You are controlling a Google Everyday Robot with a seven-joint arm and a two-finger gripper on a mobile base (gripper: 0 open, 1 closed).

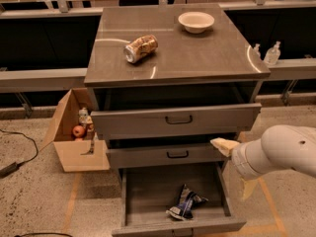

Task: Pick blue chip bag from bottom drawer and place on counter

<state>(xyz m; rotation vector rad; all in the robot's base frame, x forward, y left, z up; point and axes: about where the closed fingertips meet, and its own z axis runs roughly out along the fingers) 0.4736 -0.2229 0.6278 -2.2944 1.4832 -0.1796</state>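
Note:
The blue chip bag point(185, 203) lies crumpled on the floor of the open bottom drawer point(148, 196), near its front panel and right of the middle. My gripper point(234, 167) is at the right, level with the middle drawer and above the bottom drawer's right wall. It is open and empty, with one pale finger point(222, 145) pointing left by the middle drawer's right end and the other point(248, 188) hanging lower. The counter point(197, 53) is the grey metal top of the cabinet.
A dented gold-brown can point(140, 48) and a white bowl point(196, 21) sit on the counter. The top drawer point(173, 120) and middle drawer point(165, 154) are partly pulled out. A cardboard box point(74, 130) with items stands at the left. Two bottles point(271, 53) stand at the right.

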